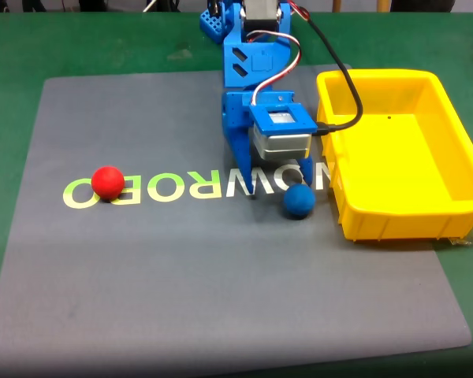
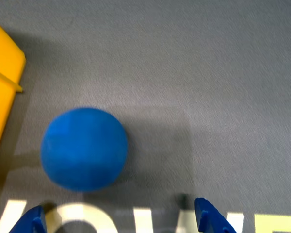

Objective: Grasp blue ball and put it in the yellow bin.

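My fingertips (image 2: 203, 218), spread and empty, frame the blue ball (image 2: 83, 148) at eleven o'clock, the yellow bin (image 2: 2, 97) cropped at nine, bare mat (image 2: 208, 73) beyond.

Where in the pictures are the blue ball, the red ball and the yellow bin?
blue ball (image 1: 298, 200): fixed view, middle of the sphere.
red ball (image 1: 108, 182): fixed view, middle of the sphere.
yellow bin (image 1: 402, 224): fixed view, near outer wall.
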### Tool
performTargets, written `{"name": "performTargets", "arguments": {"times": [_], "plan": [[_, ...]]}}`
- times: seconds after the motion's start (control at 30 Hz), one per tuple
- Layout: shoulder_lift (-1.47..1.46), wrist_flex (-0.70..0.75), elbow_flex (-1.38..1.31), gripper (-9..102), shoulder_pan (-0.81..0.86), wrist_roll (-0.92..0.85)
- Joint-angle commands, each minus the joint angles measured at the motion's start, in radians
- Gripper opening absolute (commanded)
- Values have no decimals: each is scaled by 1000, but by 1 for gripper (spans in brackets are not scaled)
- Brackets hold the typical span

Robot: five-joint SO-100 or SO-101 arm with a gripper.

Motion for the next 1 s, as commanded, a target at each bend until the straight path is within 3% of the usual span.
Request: {"name": "performTargets", "arguments": {"times": [0.0, 0.87, 0.97], "plan": [[-5, -35, -86, 34, -17, 3], [-167, -202, -161, 30, -55, 41], [-172, -204, -166, 21, -52, 37]]}}
